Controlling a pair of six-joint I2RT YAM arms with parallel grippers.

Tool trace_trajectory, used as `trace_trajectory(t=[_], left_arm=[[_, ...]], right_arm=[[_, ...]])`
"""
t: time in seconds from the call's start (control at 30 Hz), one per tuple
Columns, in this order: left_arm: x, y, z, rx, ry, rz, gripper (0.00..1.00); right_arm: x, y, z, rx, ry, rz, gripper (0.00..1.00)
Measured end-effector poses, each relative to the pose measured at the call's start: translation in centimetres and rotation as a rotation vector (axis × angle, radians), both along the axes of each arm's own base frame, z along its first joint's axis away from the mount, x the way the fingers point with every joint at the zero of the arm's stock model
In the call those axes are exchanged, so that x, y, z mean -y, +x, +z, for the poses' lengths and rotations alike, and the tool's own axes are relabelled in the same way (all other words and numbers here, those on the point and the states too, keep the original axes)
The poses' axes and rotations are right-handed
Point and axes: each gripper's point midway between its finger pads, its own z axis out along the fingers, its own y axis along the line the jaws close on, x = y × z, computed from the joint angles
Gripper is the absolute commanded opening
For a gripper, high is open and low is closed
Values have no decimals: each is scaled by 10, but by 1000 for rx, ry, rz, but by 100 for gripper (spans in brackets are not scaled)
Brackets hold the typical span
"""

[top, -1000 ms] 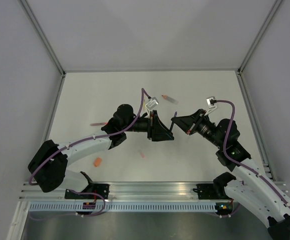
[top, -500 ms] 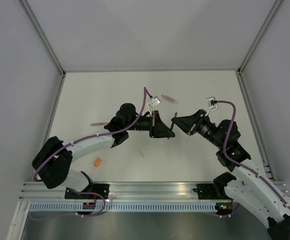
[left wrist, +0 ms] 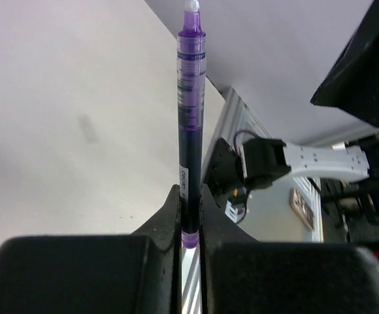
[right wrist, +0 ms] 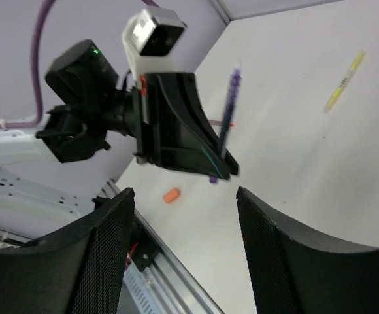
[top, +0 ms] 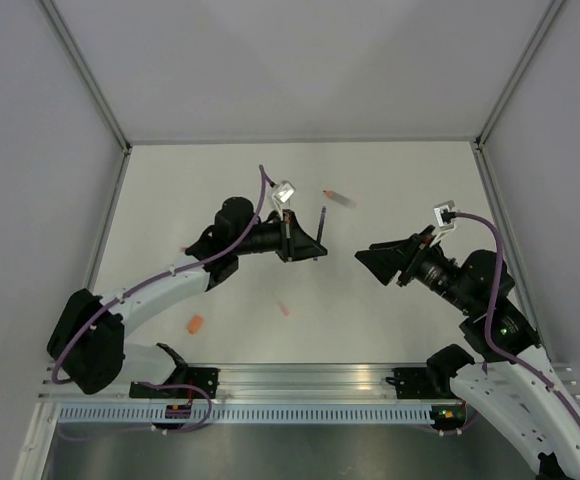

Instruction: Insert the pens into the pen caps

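Observation:
My left gripper (top: 315, 250) is shut on the end of a dark purple pen (top: 321, 230), which sticks straight out from between its fingers in the left wrist view (left wrist: 191, 98). The jaws (left wrist: 190, 209) pinch the pen away from its banded end. My right gripper (top: 363, 258) hangs to the right of it, open and empty (right wrist: 186, 222), facing the purple pen (right wrist: 230, 104). An orange cap (top: 195, 324) and a pale pink cap (top: 284, 309) lie on the table near the front. The orange cap (right wrist: 171, 195) also shows in the right wrist view.
A grey pen with an orange tip (top: 340, 197) lies at the back, right of centre. A pink pen (top: 185, 248) peeks out beside the left arm. A yellow pen (right wrist: 344, 82) lies far off in the right wrist view. Walls enclose the white table (top: 390, 180).
The two grippers met in the middle around the purple pen. The left shut on it, the right opened and drew back to the right, and the left carried the pen leftward.

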Motion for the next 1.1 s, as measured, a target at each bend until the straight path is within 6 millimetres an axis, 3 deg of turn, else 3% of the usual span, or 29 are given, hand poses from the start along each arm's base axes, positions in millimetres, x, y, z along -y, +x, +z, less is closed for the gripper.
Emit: trace_trajectory(t=[0.07,0.17,0.3,0.43,0.57,0.63,0.83,1.1], left_arm=[[-22,17,9,9,2,97,2],[-57,38,30,71,8,267,2],[-90,33,55,185,-3,405,2],[-114,18,41,217,5,481,2],[-125,7,10,188,42,495,2],[-127,5,6,187,43,495,2],[-133,4,13,221,27,525,2],[-165,7,30,285,-5,697,2]], right_arm=[[6,0,-5,5,-39,-26,71],[15,8,-29,-37,-139,-79,70],[27,23,-71,-133,-295,-145,70],[37,38,-106,-221,-419,-208,70],[36,50,-129,-279,-487,-217,69],[34,55,-142,-305,-522,-207,70],[25,82,-177,-381,-700,-145,69],[-4,134,-177,-381,-726,-114,67]])
